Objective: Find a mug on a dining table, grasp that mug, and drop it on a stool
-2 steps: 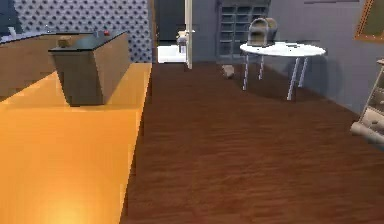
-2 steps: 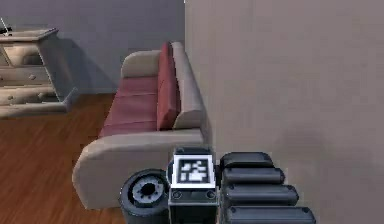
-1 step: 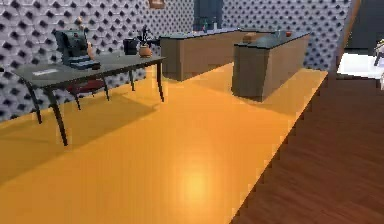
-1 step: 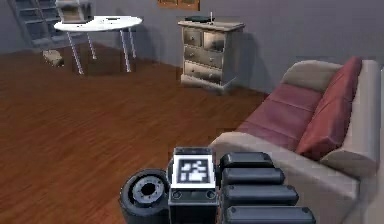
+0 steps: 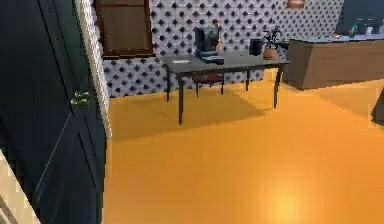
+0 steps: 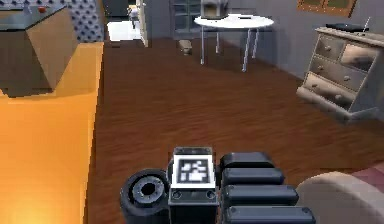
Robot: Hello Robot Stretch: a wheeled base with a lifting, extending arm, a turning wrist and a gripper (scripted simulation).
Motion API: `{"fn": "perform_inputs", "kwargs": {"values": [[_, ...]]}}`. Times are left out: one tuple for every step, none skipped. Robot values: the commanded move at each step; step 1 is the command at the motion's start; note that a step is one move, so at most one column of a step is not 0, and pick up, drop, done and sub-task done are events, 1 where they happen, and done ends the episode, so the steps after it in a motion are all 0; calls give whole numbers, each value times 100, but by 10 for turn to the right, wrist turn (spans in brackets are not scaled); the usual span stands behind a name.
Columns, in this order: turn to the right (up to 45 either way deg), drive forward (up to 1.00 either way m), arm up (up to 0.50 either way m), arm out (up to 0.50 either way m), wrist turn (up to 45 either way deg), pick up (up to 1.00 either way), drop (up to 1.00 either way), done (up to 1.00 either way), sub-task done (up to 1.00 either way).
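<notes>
while the end effector (image 6: 146, 195) sits low at the arm side view's bottom edge, i cannot tell whether it grasps anything. the dark table (image 5: 225, 62) stands well ahead across the orange floor (image 5: 230, 160), and the things on it are too small to call a mug. a white round table (image 6: 235, 22) lies far out on the arm's side. both are well apart from the end effector, so driving likely comes first.
</notes>
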Motion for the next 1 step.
{"fn": "perform_inputs", "kwargs": {"values": [[450, 0, 0, 0, 0, 0, 0, 0, 0]]}}
